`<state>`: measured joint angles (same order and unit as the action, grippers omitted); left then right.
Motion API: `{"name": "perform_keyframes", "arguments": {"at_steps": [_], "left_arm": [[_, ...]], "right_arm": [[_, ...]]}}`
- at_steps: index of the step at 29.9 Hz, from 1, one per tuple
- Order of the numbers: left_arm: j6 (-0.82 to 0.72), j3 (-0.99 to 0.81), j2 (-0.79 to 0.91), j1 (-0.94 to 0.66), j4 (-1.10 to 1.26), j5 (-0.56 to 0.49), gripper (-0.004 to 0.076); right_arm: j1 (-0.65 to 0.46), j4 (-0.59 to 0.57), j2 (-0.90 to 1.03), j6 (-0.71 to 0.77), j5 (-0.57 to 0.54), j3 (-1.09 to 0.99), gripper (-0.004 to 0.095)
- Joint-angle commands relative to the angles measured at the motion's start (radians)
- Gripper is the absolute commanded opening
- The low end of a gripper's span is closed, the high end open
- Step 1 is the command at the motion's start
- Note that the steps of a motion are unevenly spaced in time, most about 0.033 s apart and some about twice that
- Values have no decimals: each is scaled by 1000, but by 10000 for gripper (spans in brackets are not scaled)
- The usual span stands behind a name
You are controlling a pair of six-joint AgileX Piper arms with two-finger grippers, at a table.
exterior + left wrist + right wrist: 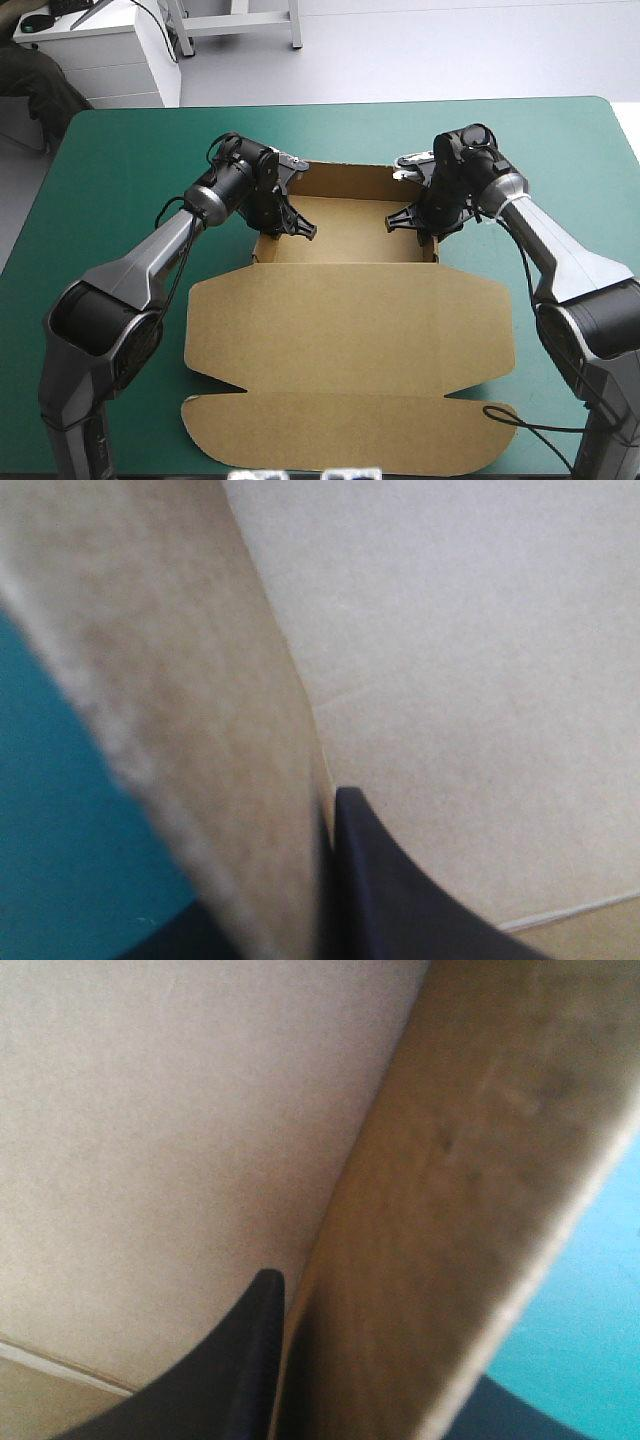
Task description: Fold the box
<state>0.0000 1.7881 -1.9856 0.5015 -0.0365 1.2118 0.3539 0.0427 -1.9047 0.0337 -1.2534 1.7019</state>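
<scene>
The brown box (350,320) lies mid-table, its far part a tray with the back and side walls raised and its wide lid flat toward the front edge. My left gripper (287,222) is shut on the box's left side wall (200,730), with one black finger (390,890) inside the tray and the other outside over the teal-green cover. My right gripper (413,222) is shut on the box's right side wall (450,1210) in the same way, with its inner finger (220,1370) against the tray floor side.
The teal-green cover (120,180) shows bare to the left, right and far side of the box. The lid's front flap (340,435) reaches close to the table's front edge. A white cabinet (100,50) stands beyond the far left corner.
</scene>
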Motion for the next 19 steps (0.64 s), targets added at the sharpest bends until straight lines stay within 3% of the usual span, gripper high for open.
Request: {"name": "perform_keyframes", "arguments": {"at_steps": [1, 4, 6, 9, 11, 13, 15, 19], "left_arm": [[62, 28, 58, 24, 54, 74, 51], [62, 28, 58, 24, 68, 74, 209], [62, 28, 58, 24, 68, 74, 361], [30, 28, 60, 24, 56, 74, 539], [20, 28, 61, 24, 55, 74, 575], [13, 28, 64, 24, 56, 74, 575], [13, 28, 68, 24, 56, 74, 575], [13, 28, 80, 24, 49, 74, 575]], "right_arm": [[11, 35, 54, -13, 5, 32, -15], [11, 35, 54, -13, 5, 31, 33], [11, 36, 54, -13, 5, 31, 151], [11, 53, 56, -34, 5, 31, 443], [11, 62, 56, -34, 5, 31, 675], [11, 62, 56, -34, 5, 31, 841], [11, 64, 56, -34, 5, 31, 896], [11, 64, 56, -34, 5, 31, 882]]}}
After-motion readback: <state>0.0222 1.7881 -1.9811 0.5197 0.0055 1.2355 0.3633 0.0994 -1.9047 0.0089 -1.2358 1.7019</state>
